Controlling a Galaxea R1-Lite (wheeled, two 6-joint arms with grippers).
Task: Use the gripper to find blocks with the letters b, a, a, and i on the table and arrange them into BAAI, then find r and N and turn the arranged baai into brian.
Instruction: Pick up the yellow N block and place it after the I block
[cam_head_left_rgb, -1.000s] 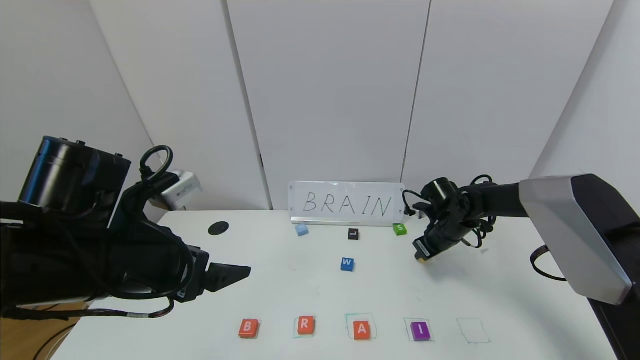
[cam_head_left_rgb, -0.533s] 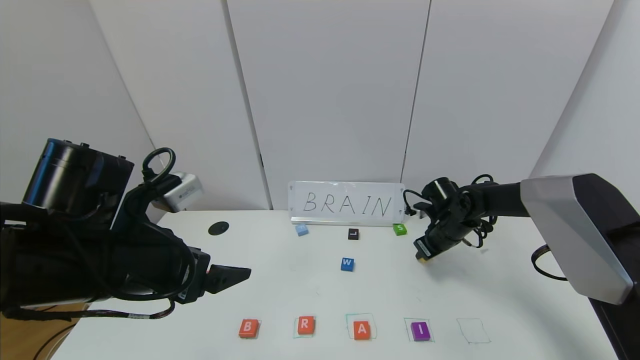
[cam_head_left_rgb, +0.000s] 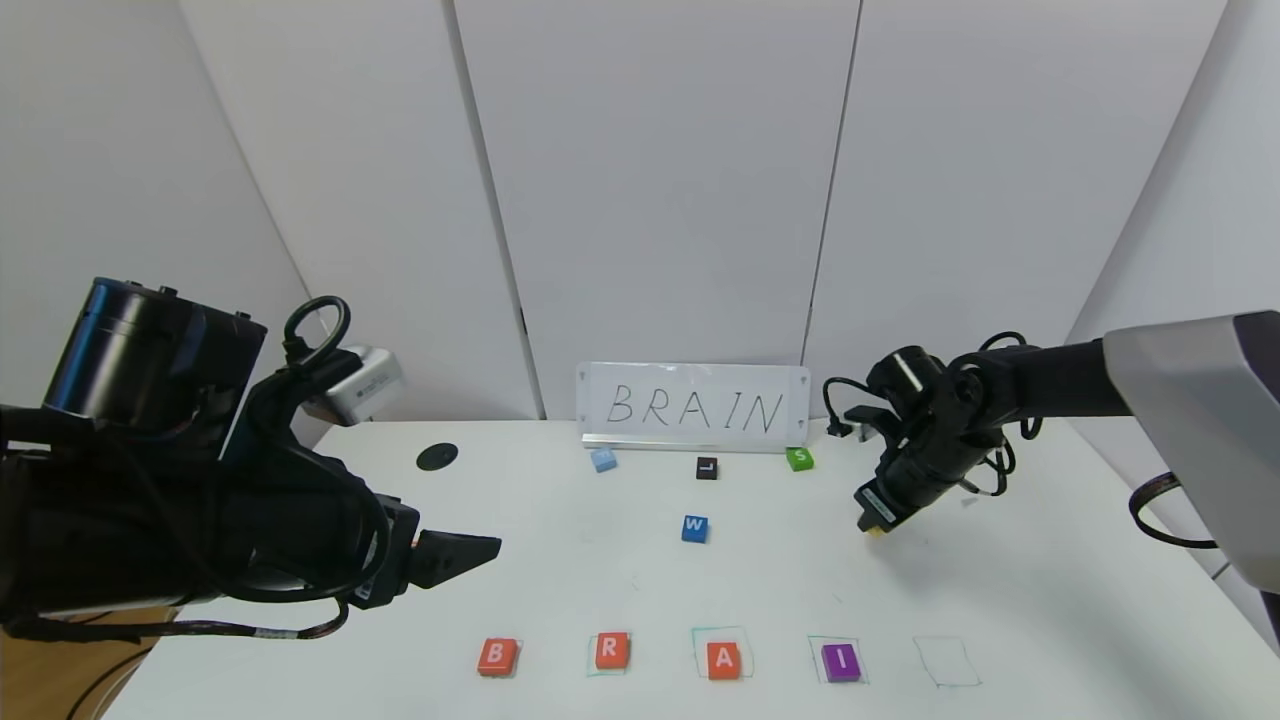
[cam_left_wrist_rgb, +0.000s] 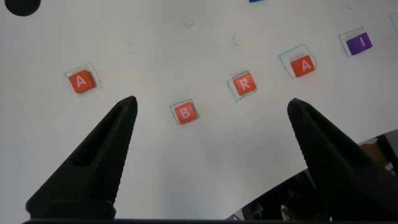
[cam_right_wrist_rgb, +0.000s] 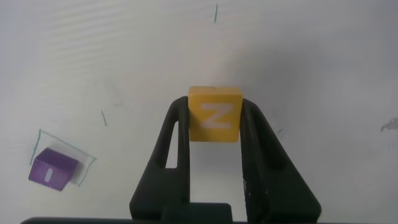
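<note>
On the white table (cam_head_left_rgb: 560, 570), a front row reads orange B (cam_head_left_rgb: 497, 656), orange r (cam_head_left_rgb: 611, 650), orange A (cam_head_left_rgb: 723, 660), purple I (cam_head_left_rgb: 841, 662). The left wrist view shows the same B (cam_left_wrist_rgb: 185, 113), r (cam_left_wrist_rgb: 244, 84), A (cam_left_wrist_rgb: 303, 65) and I (cam_left_wrist_rgb: 359, 42), plus a second A (cam_left_wrist_rgb: 81, 82) lying beyond the B end of the row. My right gripper (cam_head_left_rgb: 876, 527) is shut on the yellow N (cam_right_wrist_rgb: 215, 121) and holds it above the table, behind the row's right end. My left gripper (cam_head_left_rgb: 470, 548) is open and empty above the front left.
An empty green outline (cam_head_left_rgb: 947, 662) lies right of the I. A BRAIN sign (cam_head_left_rgb: 695, 407) stands at the back, with a light blue block (cam_head_left_rgb: 603, 460), black L (cam_head_left_rgb: 707, 468) and green S (cam_head_left_rgb: 799, 459) before it. A blue W (cam_head_left_rgb: 695, 528) sits mid-table, and a black hole (cam_head_left_rgb: 437, 456) lies at back left.
My right gripper has moved to the right and a little nearer the front, still holding the N. The left arm and the row of blocks have not moved.
</note>
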